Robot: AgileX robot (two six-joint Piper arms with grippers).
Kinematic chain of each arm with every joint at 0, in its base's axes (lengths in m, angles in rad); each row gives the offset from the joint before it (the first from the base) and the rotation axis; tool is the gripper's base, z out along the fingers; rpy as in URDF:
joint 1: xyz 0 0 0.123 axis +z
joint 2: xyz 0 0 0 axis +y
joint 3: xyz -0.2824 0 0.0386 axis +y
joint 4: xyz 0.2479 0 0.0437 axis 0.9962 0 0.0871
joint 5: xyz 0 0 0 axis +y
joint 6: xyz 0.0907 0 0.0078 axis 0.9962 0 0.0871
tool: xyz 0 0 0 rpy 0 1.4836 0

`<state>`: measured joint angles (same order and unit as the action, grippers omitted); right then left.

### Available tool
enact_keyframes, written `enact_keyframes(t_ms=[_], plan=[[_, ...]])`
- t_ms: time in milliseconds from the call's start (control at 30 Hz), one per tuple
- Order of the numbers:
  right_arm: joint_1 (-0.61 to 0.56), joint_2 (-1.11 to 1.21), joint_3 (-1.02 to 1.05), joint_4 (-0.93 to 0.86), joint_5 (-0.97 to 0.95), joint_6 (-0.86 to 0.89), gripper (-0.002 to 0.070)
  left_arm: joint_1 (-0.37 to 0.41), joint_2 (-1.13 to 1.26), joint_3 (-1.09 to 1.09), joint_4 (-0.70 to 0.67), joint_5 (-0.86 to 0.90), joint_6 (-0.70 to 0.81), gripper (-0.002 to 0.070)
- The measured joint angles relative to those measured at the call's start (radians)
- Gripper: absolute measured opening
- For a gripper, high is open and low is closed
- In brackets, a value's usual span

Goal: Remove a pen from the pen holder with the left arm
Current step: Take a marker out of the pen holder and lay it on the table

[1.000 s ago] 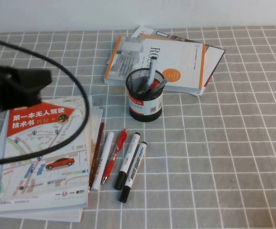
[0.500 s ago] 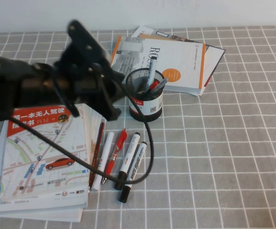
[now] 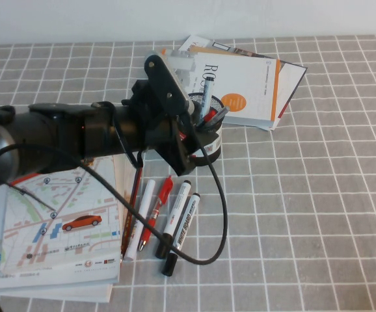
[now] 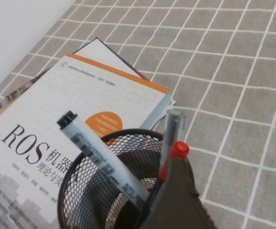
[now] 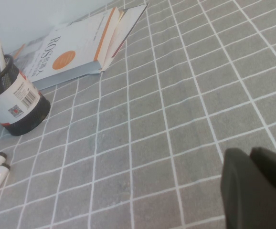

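A black mesh pen holder (image 3: 207, 148) stands mid-table, also in the left wrist view (image 4: 80, 191) and the right wrist view (image 5: 18, 102). It holds a grey-white marker (image 4: 100, 160), a grey pen (image 4: 172, 129) and a red-capped pen (image 4: 178, 149). My left gripper (image 3: 189, 130) hovers at the holder's rim on its left side, open and holding nothing. One of its fingers (image 4: 176, 200) sits right beside the red-capped pen; the other finger is out of the wrist view. My right gripper (image 5: 252, 160) is shut over bare tablecloth, out of the high view.
A white and orange ROS book (image 3: 240, 78) lies on other books behind the holder. A map-cover book (image 3: 58, 214) lies at the front left. Several pens and markers (image 3: 165, 218) lie side by side in front of the holder. The arm's black cable (image 3: 222, 214) loops over them.
My left arm has swung in from the left edge to the pen holder, and its jaws have opened.
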<state>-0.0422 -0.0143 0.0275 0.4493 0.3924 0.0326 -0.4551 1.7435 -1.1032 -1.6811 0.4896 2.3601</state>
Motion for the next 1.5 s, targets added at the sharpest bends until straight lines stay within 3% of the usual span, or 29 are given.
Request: enact_keyframes(t_ms=[567, 833, 1100, 1300, 1500], plan=[[0.0, 0.0, 0.0, 0.0, 0.0, 0.0, -0.0013, 0.0, 0.174, -0.17, -0.02, 0.02, -0.005, 0.0438], [0.0, 0.0, 0.0, 0.0, 0.0, 0.0, -0.0013, 0.0, 0.181, -0.17, -0.02, 0.018, -0.008, 0.0256], [0.0, 0.0, 0.0, 0.0, 0.0, 0.0, -0.0013, 0.0, 0.194, -0.171, -0.02, 0.004, -0.008, 0.02], [0.0, 0.0, 0.0, 0.0, 0.0, 0.0, -0.0013, 0.0, 0.194, -0.177, -0.022, -0.008, 0.0, 0.0067], [0.0, 0.0, 0.0, 0.0, 0.0, 0.0, -0.0013, 0.0, 0.179, -0.18, -0.027, -0.009, 0.0, 0.0055]])
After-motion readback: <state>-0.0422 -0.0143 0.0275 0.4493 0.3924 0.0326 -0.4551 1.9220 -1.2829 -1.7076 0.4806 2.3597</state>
